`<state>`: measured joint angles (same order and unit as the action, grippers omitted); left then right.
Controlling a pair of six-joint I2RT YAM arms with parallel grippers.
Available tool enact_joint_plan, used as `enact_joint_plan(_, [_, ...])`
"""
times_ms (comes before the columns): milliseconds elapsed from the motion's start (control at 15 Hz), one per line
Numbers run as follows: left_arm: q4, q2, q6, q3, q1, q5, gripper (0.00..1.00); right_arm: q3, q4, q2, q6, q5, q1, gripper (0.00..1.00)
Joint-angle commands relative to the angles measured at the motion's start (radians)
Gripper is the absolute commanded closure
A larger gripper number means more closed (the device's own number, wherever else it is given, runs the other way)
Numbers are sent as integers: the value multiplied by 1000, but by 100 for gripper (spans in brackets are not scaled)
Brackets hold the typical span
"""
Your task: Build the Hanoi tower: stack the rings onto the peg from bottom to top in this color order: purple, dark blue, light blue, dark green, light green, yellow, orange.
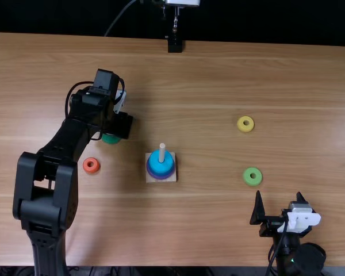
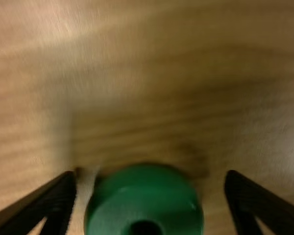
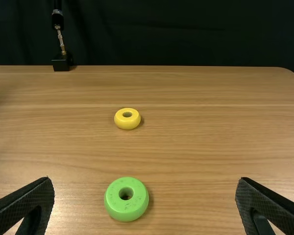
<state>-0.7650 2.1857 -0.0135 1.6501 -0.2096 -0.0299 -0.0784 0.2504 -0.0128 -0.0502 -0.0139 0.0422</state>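
Over the left part of the counter (image 1: pixel 207 230), the left claw (image 1: pixel 119 125) is spread wide, with the dark green ring (image 2: pixel 147 193) between its fingers in the left wrist view. The orange ring (image 1: pixel 86 165) lies beside the left arm, towards the near edge from the dark green ring. Near the middle, the light blue ring (image 1: pixel 156 167) sits around the upright peg (image 1: pixel 162 150), a darker blue-purple rim under it; bare wood separates the square base (image 1: pixel 172 179) from the left claw. Near the counter's near edge, the right claw (image 1: pixel 279 195) is wide apart, near the light green ring (image 1: pixel 246 177). The yellow ring (image 1: pixel 240 124) lies farther out, well apart from the peg. A black stand (image 1: pixel 175 46) is at the far edge.
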Motion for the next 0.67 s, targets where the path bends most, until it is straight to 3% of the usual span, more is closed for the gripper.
enact_joint_plan(0, [7,26,6,27,-8,-1,91,63,67,13,0,16,13,0])
enact_joint_plan(67, [5,26,6,27,-7,0,92,63,67,13,2,16,13,0])
enact_joint_plan(133, [5,25,4,27,-5,0,86,63,67,13,0,16,13,0])
enact_joint_plan(200, [-3,26,4,28,-4,0,66,63,67,13,0,16,13,0])
enact_joint_plan(333, [-8,26,2,33,-2,2,0,63,67,13,2,16,13,0])
enact_joint_plan(600, [-38,23,2,33,-1,6,0,63,67,13,0,16,13,0])
